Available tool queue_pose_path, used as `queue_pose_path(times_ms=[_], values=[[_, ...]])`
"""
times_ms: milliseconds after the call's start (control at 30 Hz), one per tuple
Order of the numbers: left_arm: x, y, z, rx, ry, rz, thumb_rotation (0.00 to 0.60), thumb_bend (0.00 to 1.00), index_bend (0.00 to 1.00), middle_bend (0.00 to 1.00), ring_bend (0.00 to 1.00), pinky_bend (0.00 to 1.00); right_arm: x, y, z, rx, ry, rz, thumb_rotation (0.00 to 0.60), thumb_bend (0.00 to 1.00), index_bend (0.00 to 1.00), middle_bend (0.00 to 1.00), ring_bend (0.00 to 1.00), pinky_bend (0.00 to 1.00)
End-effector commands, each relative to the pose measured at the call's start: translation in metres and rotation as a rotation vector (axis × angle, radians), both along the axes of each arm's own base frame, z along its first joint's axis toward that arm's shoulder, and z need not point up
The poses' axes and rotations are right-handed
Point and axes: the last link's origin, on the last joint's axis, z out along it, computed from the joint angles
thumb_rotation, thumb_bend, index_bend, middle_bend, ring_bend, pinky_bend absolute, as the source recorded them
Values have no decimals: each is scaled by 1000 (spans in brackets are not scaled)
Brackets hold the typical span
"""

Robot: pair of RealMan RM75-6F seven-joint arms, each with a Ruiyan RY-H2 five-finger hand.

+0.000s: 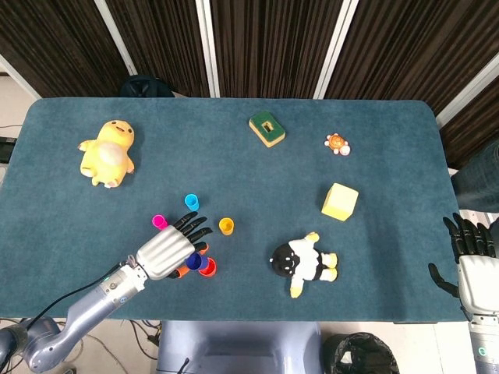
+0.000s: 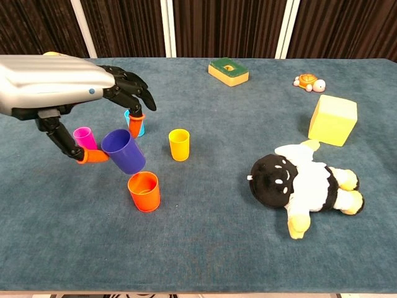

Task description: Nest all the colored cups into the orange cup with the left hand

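My left hand (image 1: 168, 251) (image 2: 62, 84) hovers over the front left of the table and pinches a purple cup (image 2: 123, 151) (image 1: 194, 262) between thumb and a finger. The cup is tilted, just above and left of the upright orange cup (image 2: 144, 192) (image 1: 208, 269). A yellow cup (image 2: 179, 144) (image 1: 226, 226) stands to the right. A magenta cup (image 2: 83, 137) (image 1: 159, 222) and a cyan cup (image 2: 139, 127) (image 1: 191, 202) stand behind the hand, the cyan one partly hidden by fingertips in the chest view. My right hand (image 1: 470, 251) rests off the table's right edge, fingers apart, empty.
A black-and-white plush doll (image 1: 304, 263) (image 2: 307, 183) lies right of the cups. A yellow block (image 1: 340, 202) (image 2: 333, 120), a small turtle toy (image 1: 337, 143), a green sponge (image 1: 267, 129) and a yellow duck plush (image 1: 109, 152) lie farther back on the blue table (image 1: 390, 257).
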Motion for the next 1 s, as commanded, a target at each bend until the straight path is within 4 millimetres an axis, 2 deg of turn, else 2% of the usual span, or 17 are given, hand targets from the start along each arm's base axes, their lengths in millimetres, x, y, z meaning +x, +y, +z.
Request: queue_pose_path(times_ms=[33,400,533,833,1000], values=[[1,2,-5,-4,9,-1,600,317,465,153,4,9,0,0,0,1,1,-1,600,373,72,45,68,36],[1,5,-18,-23,26,14,600,313,451,151,4,9,-1,0,3,-11,-4,-4,600,373,72,46,69,36],[3,5,-21,-26,28,7,600,288,412,149,4,9,-1,0,2,-10,-4,-3,600,374,72,46,69,36],[4,4,-25,-42,44,8,600,267,395,145,1,9,-2,0,3,-12,-7,-7,600,373,72,46,68,36],[4,6,-25,-40,54,11,600,211,290,129,0,8,-2,-1,2,-7,-8,-8,600,373,72,46,69,36]])
